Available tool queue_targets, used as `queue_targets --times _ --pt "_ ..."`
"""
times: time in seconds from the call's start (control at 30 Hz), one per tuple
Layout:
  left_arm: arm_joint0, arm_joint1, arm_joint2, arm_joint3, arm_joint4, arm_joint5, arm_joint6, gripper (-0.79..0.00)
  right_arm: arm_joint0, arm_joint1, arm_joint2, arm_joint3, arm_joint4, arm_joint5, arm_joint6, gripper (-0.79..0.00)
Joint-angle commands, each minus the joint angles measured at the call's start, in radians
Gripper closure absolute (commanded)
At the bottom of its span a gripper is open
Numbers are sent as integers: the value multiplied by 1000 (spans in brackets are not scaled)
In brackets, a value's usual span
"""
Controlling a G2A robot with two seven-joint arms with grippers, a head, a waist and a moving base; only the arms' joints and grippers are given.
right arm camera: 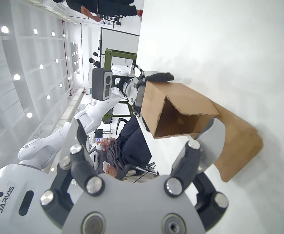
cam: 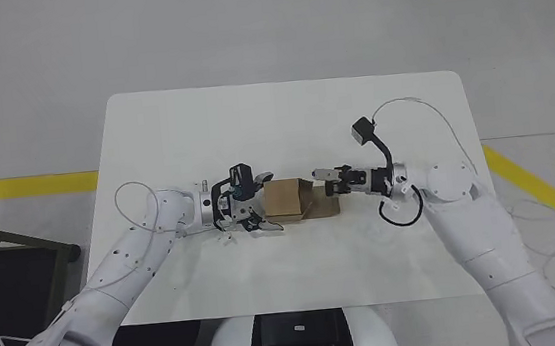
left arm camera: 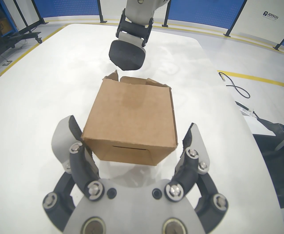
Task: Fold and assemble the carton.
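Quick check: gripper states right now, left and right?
Left gripper: open, straddling one end of the carton.
Right gripper: open, at the carton's open end.

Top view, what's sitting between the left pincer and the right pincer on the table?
The brown carton lies between the left pincer and the right pincer, its open end facing the right one, as the top view shows.

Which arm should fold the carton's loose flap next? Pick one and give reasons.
Right. The right tool, open, sits at the carton's open end, one finger beside the loose flap lying flat on the table. The left tool straddles the opposite end.
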Motion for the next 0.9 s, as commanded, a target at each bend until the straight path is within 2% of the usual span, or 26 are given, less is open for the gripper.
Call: queue_targets --times 0.0,0.23,0.43,0.57,0.87 --pt "1 0 -1 0 2 0 1 -785 13 -6 -19 22 6 -25 0 -785" --pt "2 -1 -5 -1 5 -2 1 -785 69 -36 -103 103 67 -113 39 -785" --pt "3 -2 -9 0 4 -5 1 -785 110 -50 -147 150 86 -132 104 -785" --pt "4 -3 -11 -1 6 -6 2 -785 115 -51 -149 166 91 -129 106 -785" --pt "6 -5 -14 -3 5 -10 -1 -785 84 -60 -160 139 120 -77 23 -785"
